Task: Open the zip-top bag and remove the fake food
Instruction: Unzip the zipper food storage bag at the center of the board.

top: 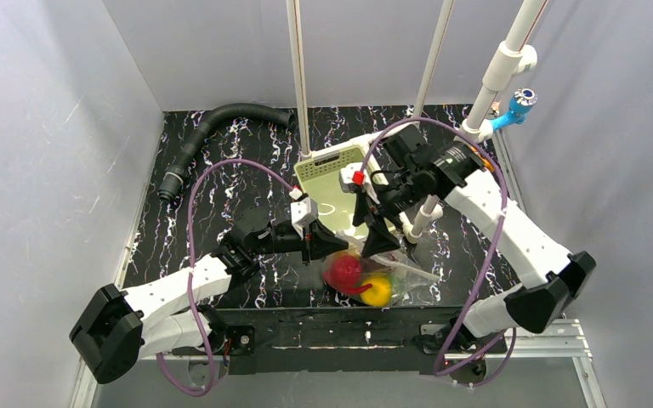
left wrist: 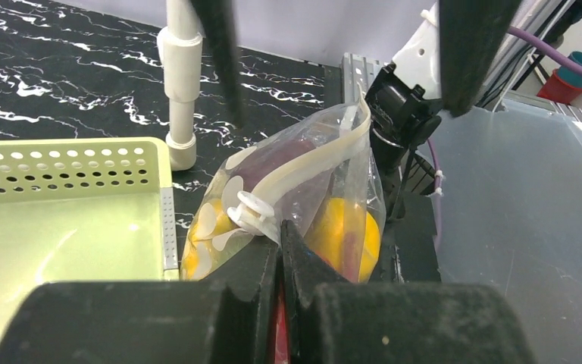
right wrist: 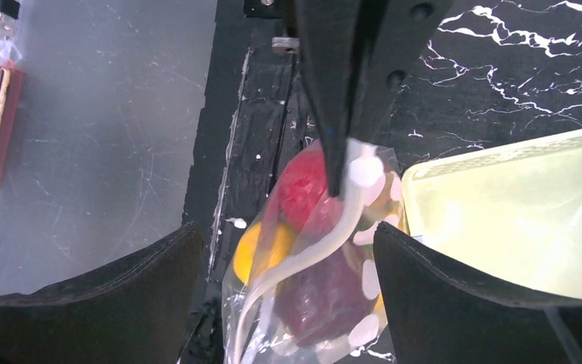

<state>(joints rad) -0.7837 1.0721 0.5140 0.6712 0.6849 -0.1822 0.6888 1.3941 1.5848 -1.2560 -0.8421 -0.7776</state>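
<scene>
The zip-top bag [left wrist: 303, 182] stands on its edge near the front of the table [top: 221, 178], just beside the green basket [left wrist: 68, 163], with the fake food [right wrist: 303, 189] inside. Our left gripper [left wrist: 280, 250] pinches one end of the zip strip, we think to hold the bag steady. Our right gripper [right wrist: 288, 258] is spread wide around the bag, holding nothing. The zip points up, and the bag's long side runs from our left gripper toward our right one.

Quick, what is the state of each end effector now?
Left end effector: closed on the zip-top bag.
Right end effector: open, holding nothing.
</scene>
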